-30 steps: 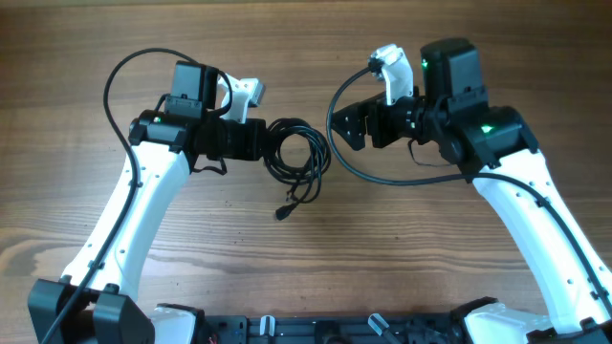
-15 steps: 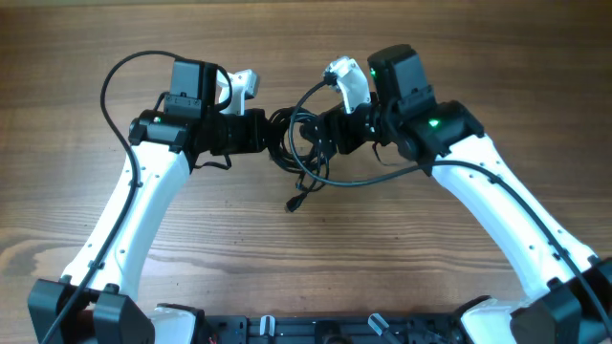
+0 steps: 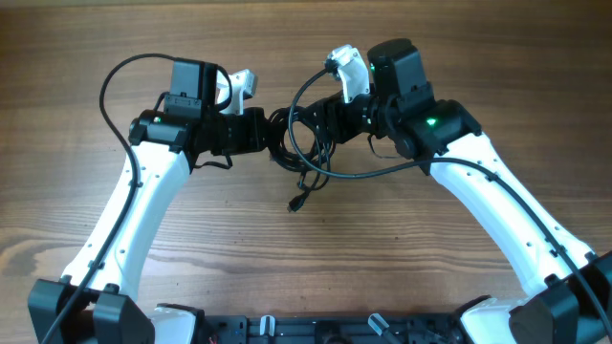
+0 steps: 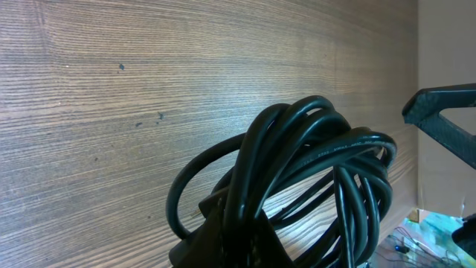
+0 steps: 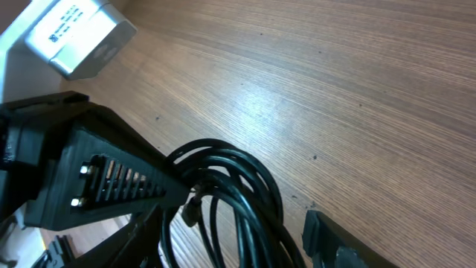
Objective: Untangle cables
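The cables are a coiled bundle of thin black cords at the table's middle, with one dark plug end trailing toward the front. My left gripper is shut on the bundle's left side. In the left wrist view, its dark finger clamps the loops. My right gripper is open at the bundle's right side. In the right wrist view, its fingers straddle the loops, and a small dark plug hangs among them.
The wooden table surrounds both arms. Thicker black arm wires loop at the left and under the right wrist. The left gripper's body fills the left of the right wrist view. The robot base lines the front edge.
My right arm has swung left from open table to the bundle, its open fingers now around the loops. The left gripper held its grip, and the plug end shifted slightly right.
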